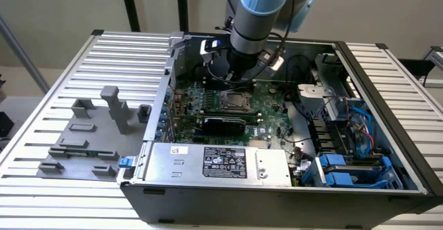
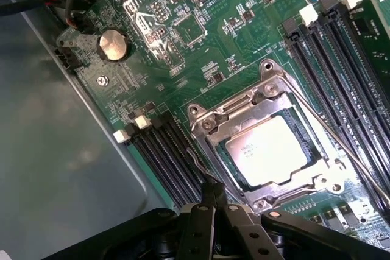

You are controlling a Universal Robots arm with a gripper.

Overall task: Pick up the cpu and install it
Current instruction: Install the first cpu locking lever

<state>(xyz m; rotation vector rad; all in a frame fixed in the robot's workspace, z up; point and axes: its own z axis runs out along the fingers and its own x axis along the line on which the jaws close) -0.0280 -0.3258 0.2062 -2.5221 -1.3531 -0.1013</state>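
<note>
Inside the open black tower computer case [image 1: 387, 178], lying on its side on a ribbed aluminium table [image 1: 41, 110]: a small square CPU with a pale silver metal top [image 2: 265, 150], seated flat in the steel-framed socket [image 2: 201, 120] of the green motherboard [image 2: 201, 59], apparently already delivered. Directly over that socket in the exterior view, hanging nose-down from the blue-jointed grey robot arm [image 1: 258, 7]: the black gripper [image 2: 214, 194], clenched tight, holding nothing, tips pressed together just beside the socket frame's edge rather than on the chip. Alongside, rows of black memory slots [image 2: 341, 59] and a round silver coin battery [image 2: 114, 45]. Outside the case, on the exterior view's left, grey plastic fixture blocks [image 1: 86, 136], seemingly the staging rack for parts.
</note>
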